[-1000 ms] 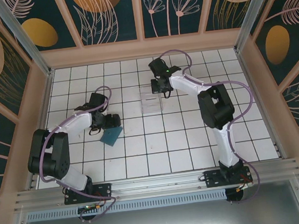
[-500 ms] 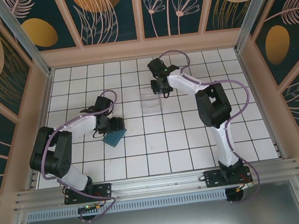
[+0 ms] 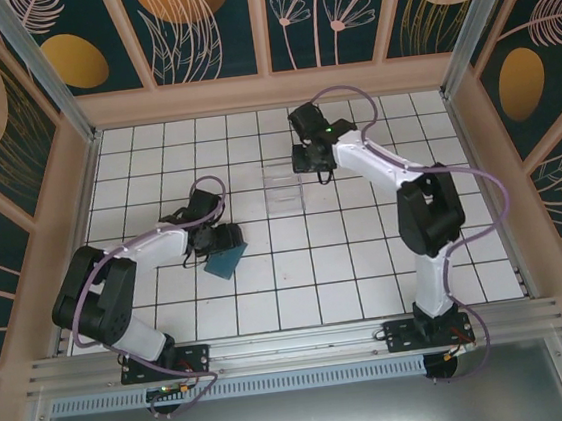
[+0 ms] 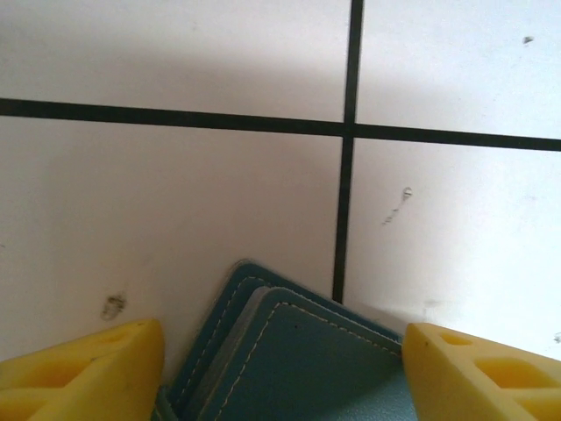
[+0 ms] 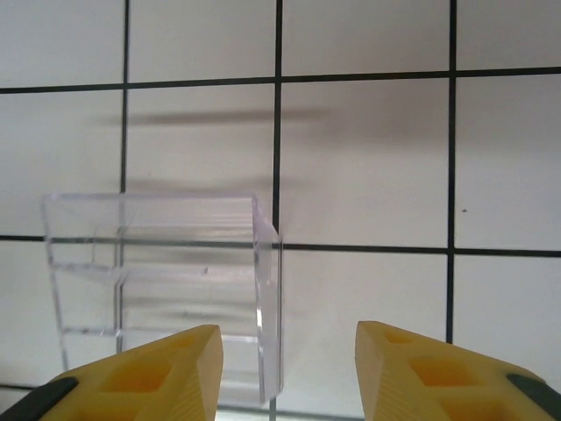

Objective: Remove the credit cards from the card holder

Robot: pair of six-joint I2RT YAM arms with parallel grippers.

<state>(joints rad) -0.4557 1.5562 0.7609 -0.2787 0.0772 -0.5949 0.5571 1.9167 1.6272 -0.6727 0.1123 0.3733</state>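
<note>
1. The left tool is low over the table, left of centre. Its yellow fingers stand apart, one on either side of a corner of the card holder. Whether they touch it cannot be told.
2. The card holder lies flat on the tiles, slate-blue with stitched edges and its leaves folded together. The credit cards cannot be made out between the leaves.
3. Handling, as judged: the holder looks light, thin and pliable, and is likely to slide on the smooth tiles. It is best pinned by one leaf near the corner while the other leaf is lifted. The cards should be stiff and slick and need pinching at an exposed edge.
4. A clear plastic box stands near centre, well apart from the holder.
5. The right tool hovers just beside the box, its jaws parted and gripping nothing.
</note>
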